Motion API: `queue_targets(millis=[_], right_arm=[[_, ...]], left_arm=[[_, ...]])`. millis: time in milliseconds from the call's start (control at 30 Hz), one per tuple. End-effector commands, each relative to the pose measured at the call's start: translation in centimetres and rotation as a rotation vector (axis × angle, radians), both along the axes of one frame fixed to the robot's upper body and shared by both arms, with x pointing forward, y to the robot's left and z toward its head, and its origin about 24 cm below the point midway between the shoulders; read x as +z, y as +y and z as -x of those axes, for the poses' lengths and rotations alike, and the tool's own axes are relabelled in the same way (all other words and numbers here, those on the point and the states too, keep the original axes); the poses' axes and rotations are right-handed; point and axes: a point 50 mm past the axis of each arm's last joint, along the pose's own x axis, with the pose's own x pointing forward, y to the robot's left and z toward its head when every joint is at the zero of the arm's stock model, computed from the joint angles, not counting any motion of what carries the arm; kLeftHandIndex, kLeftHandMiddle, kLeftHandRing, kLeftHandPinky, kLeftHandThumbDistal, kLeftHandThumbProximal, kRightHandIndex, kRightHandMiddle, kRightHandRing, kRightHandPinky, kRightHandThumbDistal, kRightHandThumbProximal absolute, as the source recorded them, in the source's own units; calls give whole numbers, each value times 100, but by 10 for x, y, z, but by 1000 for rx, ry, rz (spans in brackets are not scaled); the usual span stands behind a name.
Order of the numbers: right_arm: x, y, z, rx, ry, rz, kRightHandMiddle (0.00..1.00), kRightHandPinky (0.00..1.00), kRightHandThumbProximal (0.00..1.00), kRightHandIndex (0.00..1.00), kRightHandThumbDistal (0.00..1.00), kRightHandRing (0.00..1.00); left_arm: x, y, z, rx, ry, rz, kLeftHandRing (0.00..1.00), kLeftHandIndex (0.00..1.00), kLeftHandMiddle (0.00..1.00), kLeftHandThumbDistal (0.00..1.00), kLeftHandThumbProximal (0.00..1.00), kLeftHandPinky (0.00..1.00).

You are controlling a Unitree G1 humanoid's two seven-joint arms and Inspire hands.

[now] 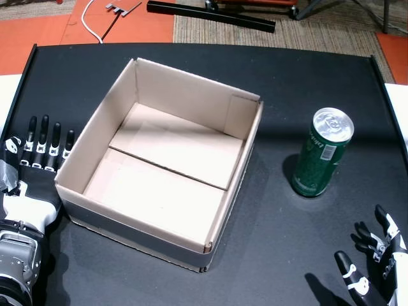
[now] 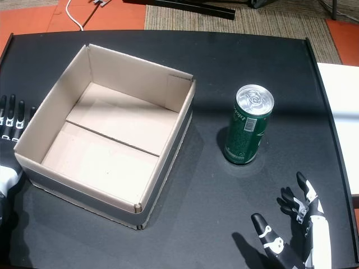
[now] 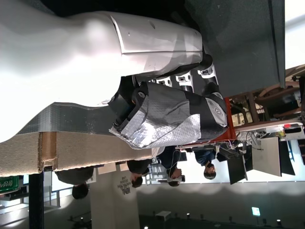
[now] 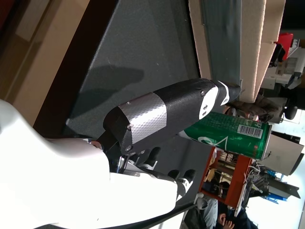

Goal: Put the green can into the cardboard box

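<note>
The green can (image 1: 322, 153) stands upright on the black table (image 1: 299, 76), to the right of the cardboard box (image 1: 95, 137) and clearly apart from it. The box is open on top and nothing lies inside.

The can looks like thin aluminium, with a smooth, probably slippery wall. Its tab seems unopened, so it is likely full and somewhat heavy for its size; this is only a judgement. A strong squeeze could dent it. The best hold is probably around the middle of the body, thumb on one side and fingers on the other, so that it stays upright when lifted over the box wall.

The right hand (image 2: 291, 235) is near the can but does not touch it; its fingers are spread and it holds nothing. The left hand (image 1: 32, 159) rests flat, fingers extended, just beside the left wall of the box, also holding nothing.

Both head views show the whole layout from above. The right wrist view shows the can's side (image 4: 228, 136) with its barcode, beyond the thumb (image 4: 167, 114). The left wrist view shows only the left hand, the box wall (image 3: 86, 150) and people far behind in the room.
</note>
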Motion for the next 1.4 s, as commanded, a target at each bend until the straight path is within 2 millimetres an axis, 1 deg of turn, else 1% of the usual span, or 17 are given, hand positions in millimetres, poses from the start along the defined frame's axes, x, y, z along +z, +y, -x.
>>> queue_targets(millis=[0, 133, 200, 300, 400, 467, 500, 567, 667, 767, 833, 900, 967, 1033, 1200, 1300, 1367], right_arm=[[-5, -2, 4, -5, 40, 2, 83, 98, 63, 81, 98, 91], [-6, -1, 6, -13, 41, -14, 83, 97, 64, 81, 100, 90], [-6, -1, 6, -15, 39, -15, 83, 96, 64, 80, 100, 90], [-6, -1, 5, -16, 38, -10, 83, 97, 66, 80, 100, 90], [-6, -1, 5, -16, 41, -7, 83, 97, 67, 80, 100, 90], [-5, -1, 5, -14, 40, -7, 83, 97, 68, 81, 100, 91], [-5, -1, 5, -15, 39, -22, 84, 97, 64, 82, 100, 91], [-5, -1, 5, -21, 35, -55, 83, 97, 60, 83, 100, 90], [-5, -1, 4, -28, 27, -98, 82, 98, 60, 82, 100, 90], [-3, -4, 0, -38, 12, -120, 83, 98, 61, 83, 100, 90], [-2, -5, -2, -43, 9, -126, 83, 98, 62, 83, 100, 90], [-1, -7, -4, -43, 11, -137, 83, 98, 59, 84, 100, 90], [-1, -8, -6, -41, 11, -143, 83, 99, 60, 84, 100, 90], [1, -10, -9, -38, 7, -145, 84, 100, 60, 83, 100, 91], [6, -14, -16, -31, -11, -144, 84, 99, 58, 83, 100, 90], [10, -15, -21, -2, -31, -146, 84, 100, 62, 82, 100, 90], [15, -15, -24, 33, -50, -123, 85, 100, 64, 82, 100, 91]], left_arm=[[-32, -4, 25, -8, 149, 18, 62, 52, 51, 0, 50, 73], [-31, -4, 25, -12, 149, 3, 61, 54, 51, 0, 56, 75], [-31, -4, 25, -11, 149, 5, 59, 52, 49, 0, 56, 73], [-31, -3, 24, -9, 150, 6, 61, 53, 50, 0, 56, 75], [-31, -3, 25, -10, 149, 5, 59, 51, 48, 0, 54, 73], [-32, -3, 25, -10, 147, 7, 60, 52, 49, 0, 52, 71], [-31, -3, 25, -11, 147, 8, 60, 53, 50, 0, 52, 72], [-31, -3, 25, -10, 150, 9, 59, 53, 50, 0, 53, 72], [-31, -4, 24, -13, 147, 4, 60, 53, 50, 0, 56, 74], [-30, -3, 24, -12, 143, 4, 58, 53, 49, 0, 58, 75], [-30, -3, 24, -13, 142, -1, 59, 52, 49, 0, 59, 74], [-30, -3, 24, -15, 141, 0, 59, 52, 49, 0, 61, 74], [-30, -3, 24, -14, 143, 1, 60, 53, 50, 0, 59, 73], [-30, -4, 24, -10, 139, 8, 61, 54, 51, 0, 54, 72], [-30, -4, 24, -14, 138, 1, 59, 51, 49, 0, 56, 74], [-30, -4, 24, -12, 144, 15, 59, 49, 48, 0, 56, 73], [-30, -4, 24, -20, 138, 2, 61, 52, 50, 0, 57, 77]])
